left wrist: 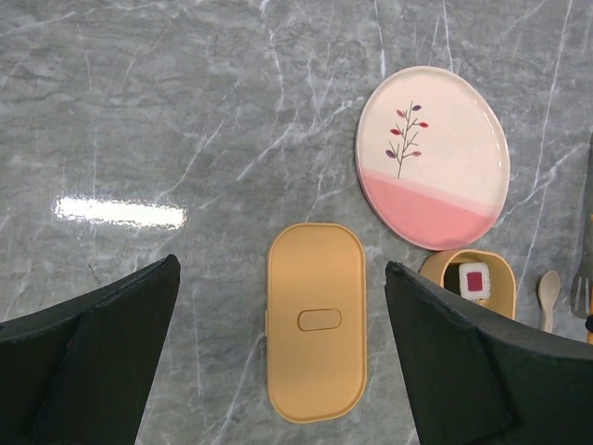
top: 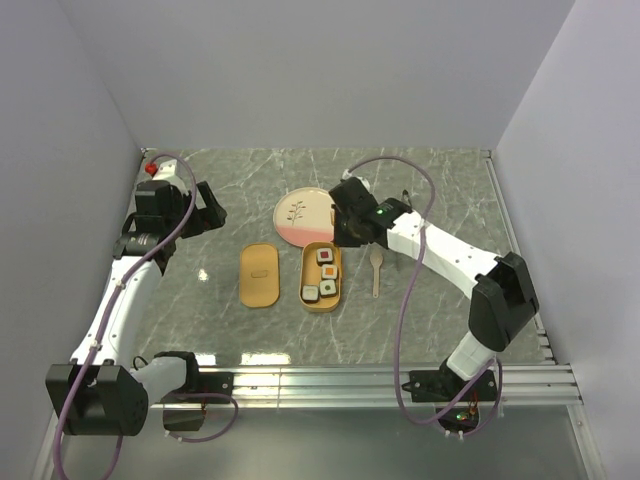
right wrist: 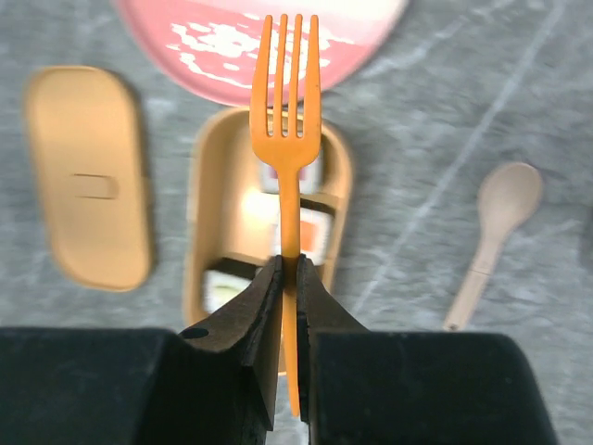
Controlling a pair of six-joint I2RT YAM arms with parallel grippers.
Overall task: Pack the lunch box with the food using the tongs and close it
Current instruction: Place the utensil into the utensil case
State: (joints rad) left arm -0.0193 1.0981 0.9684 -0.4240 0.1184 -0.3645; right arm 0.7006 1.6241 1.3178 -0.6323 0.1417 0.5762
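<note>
A: Right gripper (right wrist: pixel 287 278)?
B: Clamped on a fork's (right wrist: pixel 287 111) thin handle, tines out over the box (right wrist: pixel 208 213). Not the tongs; those not clearly made out.
A: Left gripper (left wrist: pixel 278 315)?
B: Spread wide, empty, above the lid (left wrist: pixel 315 320).
A: Handling?
B: Probably light, stiff, smooth plastic. Lid lying flat mid-table, just left of the box, so best pinched across its long edges. Rolls (top: pixel 326 257) in the box soft, likely crumbly.
A: Surroundings?
B: Glossy marble table (top: pixel 440 180), likely slippery. Plate (left wrist: pixel 434 153) behind the box, spoon (right wrist: pixel 496 222) to its right. Plain walls on three sides.
</note>
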